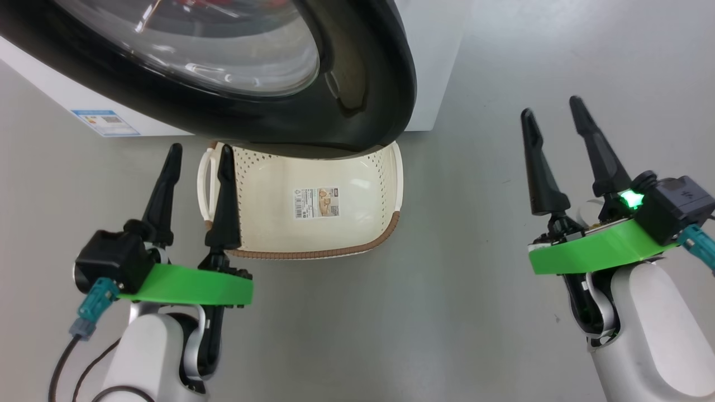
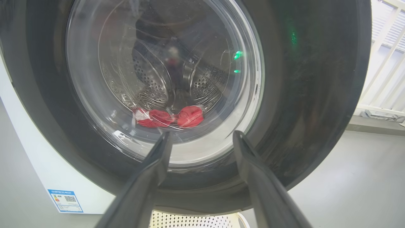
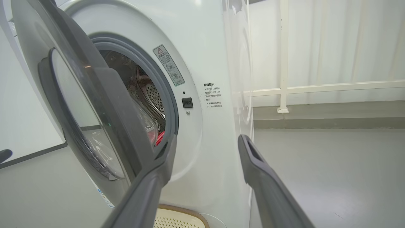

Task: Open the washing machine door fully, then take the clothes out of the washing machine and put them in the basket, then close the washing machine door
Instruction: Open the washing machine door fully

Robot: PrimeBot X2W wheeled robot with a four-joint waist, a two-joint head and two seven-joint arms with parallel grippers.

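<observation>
Both spread wide and empty, left gripper [image 1: 201, 148] hovers seemingly over the basket [image 1: 313, 254]'s left edge, right gripper [image 1: 551, 106] well right

The left gripper [image 1: 201, 147] hangs just below the washing machine door [image 1: 368, 72], its two long dark fingers spread wide and holding nothing. The right gripper [image 1: 551, 106] stands well off to the right of that door, fingers likewise apart and empty. The pale left forearm [image 1: 145, 352] and right forearm [image 1: 653, 335] both reach forward.
</observation>
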